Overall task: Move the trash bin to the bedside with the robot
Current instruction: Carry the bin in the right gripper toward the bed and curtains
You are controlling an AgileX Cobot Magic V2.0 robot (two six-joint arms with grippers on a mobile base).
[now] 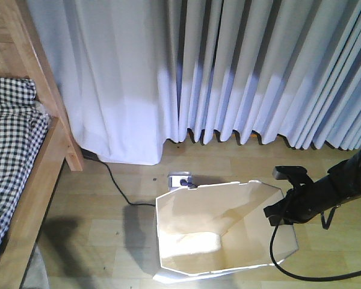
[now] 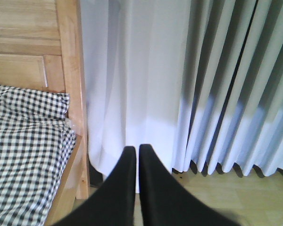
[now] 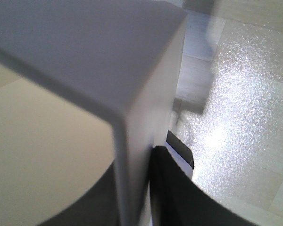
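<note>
The white trash bin point(image 1: 195, 226) stands on the wooden floor, its open octagonal rim towards me, a short way right of the bed. The bedside shows as a light wooden frame point(image 1: 45, 171) with black-and-white checked bedding point(image 1: 12, 138). My right gripper point(image 1: 275, 212) on the black arm is shut on the bin's right rim. In the right wrist view the bin wall point(image 3: 137, 94) runs between the black fingers point(image 3: 179, 193) of the right gripper point(image 3: 134, 157). My left gripper point(image 2: 134, 151) is shut and holds nothing, facing the curtain beside the bed frame point(image 2: 70, 70).
White pleated curtains point(image 1: 228, 72) hang to the floor behind the bin. A small socket block point(image 1: 180, 179) lies just behind the bin's rim, and its black cable point(image 1: 117, 186) runs left towards the bed leg. Bare floor point(image 1: 96, 235) lies between bin and bed.
</note>
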